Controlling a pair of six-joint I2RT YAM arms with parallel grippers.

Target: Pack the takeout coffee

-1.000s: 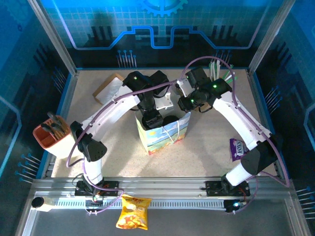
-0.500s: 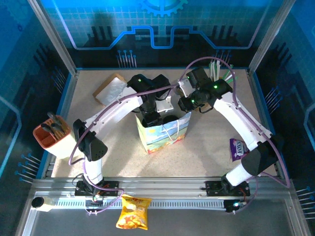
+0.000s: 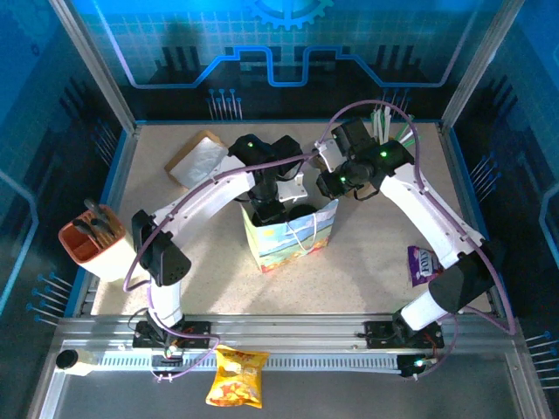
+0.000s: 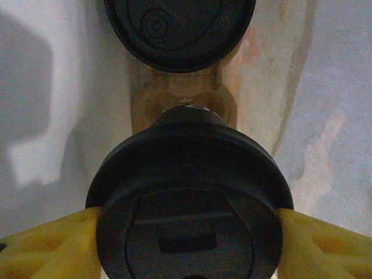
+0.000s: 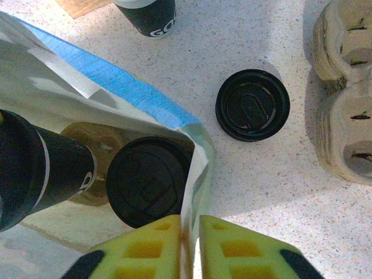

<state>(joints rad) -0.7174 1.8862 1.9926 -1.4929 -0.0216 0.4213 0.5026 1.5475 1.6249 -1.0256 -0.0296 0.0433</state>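
The takeout coffee [image 4: 189, 203] shows its round black lid, with my left gripper [image 4: 189, 232] shut on it; yellow fingers [image 4: 52, 244] press both sides of it and hide the cup body. It hangs inside the colourful paper bag [image 3: 293, 240], where my left gripper [image 3: 273, 209] reaches down from above. A second black-lidded cup [image 4: 180, 29] stands farther in on the bag's floor, and its lid [image 5: 148, 180] shows through the bag's mouth. My right gripper [image 5: 195, 232] is shut on the paper bag's rim [image 5: 197, 157], at the bag's far right corner [image 3: 325, 188].
A loose black lid [image 5: 253, 104], a dark cup [image 5: 148, 14] and a cardboard cup carrier [image 5: 346, 87] lie on the table behind the bag. An orange holder [image 3: 92, 236] stands at the left edge, a brown packet [image 3: 196, 157] lies back left, and a purple snack [image 3: 422, 262] lies right.
My left arm has lowered slightly into the bag with the cup in its grip. The right gripper has stayed on the bag's rim.
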